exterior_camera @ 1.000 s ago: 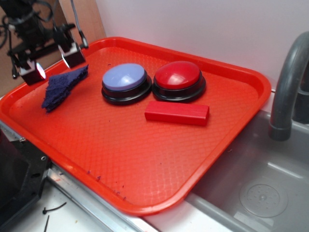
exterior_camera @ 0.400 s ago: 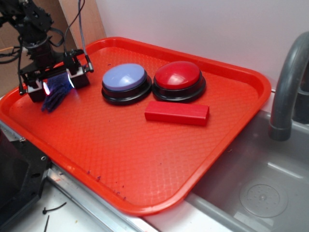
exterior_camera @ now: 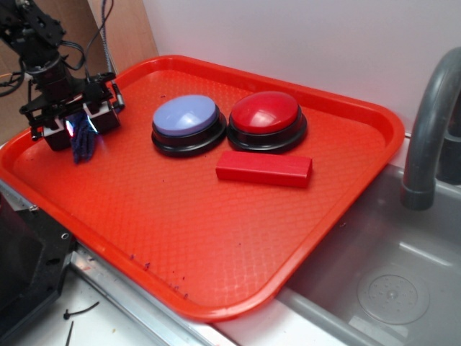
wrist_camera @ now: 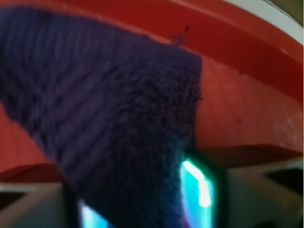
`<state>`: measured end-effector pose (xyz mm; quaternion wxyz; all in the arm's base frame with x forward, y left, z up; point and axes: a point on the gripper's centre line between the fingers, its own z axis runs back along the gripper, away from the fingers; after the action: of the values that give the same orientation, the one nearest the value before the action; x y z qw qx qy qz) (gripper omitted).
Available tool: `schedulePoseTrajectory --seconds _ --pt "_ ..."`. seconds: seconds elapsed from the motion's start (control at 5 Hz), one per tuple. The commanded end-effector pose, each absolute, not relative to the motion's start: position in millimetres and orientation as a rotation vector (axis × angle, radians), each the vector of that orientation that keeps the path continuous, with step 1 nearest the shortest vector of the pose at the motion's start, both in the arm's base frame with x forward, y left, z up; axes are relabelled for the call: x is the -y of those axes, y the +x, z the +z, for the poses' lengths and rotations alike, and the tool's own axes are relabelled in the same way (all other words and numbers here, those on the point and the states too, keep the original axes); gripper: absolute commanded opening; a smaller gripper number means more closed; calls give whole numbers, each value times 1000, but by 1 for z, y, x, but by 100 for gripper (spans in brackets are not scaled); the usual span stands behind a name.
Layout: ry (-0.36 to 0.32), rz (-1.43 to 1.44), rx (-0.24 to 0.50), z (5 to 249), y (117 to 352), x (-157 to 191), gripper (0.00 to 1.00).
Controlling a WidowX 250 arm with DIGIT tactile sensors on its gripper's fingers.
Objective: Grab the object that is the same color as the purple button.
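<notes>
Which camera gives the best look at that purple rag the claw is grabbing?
The wrist view: the purple rag fills the picture, its rough weave plain, though a little blurred. The exterior view shows only a small dark tip hanging below the gripper, over the red tray.

Dark purple cloth scrap (exterior_camera: pixel 83 142) pinched, hanging at tray's left; lavender domed button (exterior_camera: pixel 186 115) mid-tray, upright.

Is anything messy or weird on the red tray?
Yes. Tiny dark purple crumbs lie scattered near the tray's front edge, looking like bits shed from the purple cloth, which hangs bunched between the jaws of the gripper. The buttons and the red block look tidy.
</notes>
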<state>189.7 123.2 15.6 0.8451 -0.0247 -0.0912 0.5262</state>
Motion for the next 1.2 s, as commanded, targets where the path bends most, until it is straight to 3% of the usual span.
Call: schedulePoseTrajectory --seconds 0.0,0.2,0.4,0.8,1.0 --pt "-89 943 128 24 187 -116 0" --pt "-40 739 54 52 197 -107 0" --pt "-47 593 41 85 203 -94 0" --pt "-110 448 136 177 211 -36 0" --pt "-122 403 180 208 204 -21 0"
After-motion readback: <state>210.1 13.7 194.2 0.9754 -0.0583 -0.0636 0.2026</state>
